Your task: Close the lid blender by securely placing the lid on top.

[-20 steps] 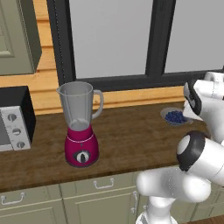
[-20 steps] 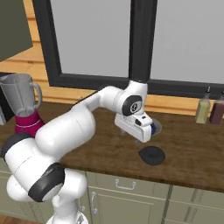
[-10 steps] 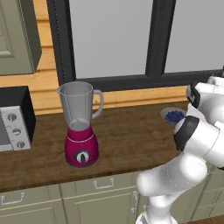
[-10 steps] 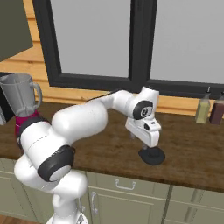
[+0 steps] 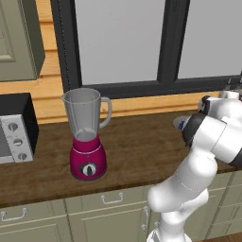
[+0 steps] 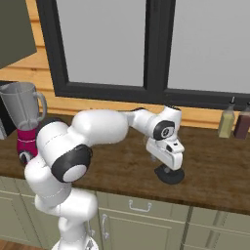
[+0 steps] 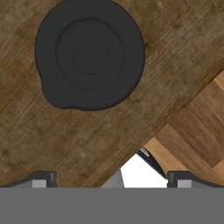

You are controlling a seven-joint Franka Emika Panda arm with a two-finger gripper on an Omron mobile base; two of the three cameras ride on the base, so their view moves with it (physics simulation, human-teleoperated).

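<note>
Lid [image 7: 89,54] sits flat on the wood counter [image 7: 52,144], at about 11 o'clock from my gripper [image 7: 109,177] in the hand view. It is round, so no long side to line up with; it has a small bump on its rim at about 7 o'clock. My two fingertips [image 7: 41,178] stand wide apart with nothing btwn them, so the hand is open. Lid is not btwn the tips yet, I think. It lies a bit ahead of them.

Right base view shows the gripper [image 6: 168,168] low, right over the lid [image 6: 170,176], near the front edge of the counter [image 6: 210,171]. I can't tell there if it touches.

Left base view shows the blender [image 5: 87,134], jar mouth bare, far off to the left of my arm. So the carry goes a long way left & up, I guess. Hand view shows none of that. It does show the counter edge & floor at 4 o'clock.

Next I'd say: move hand fwd over lid, go down, squeeze.
</note>
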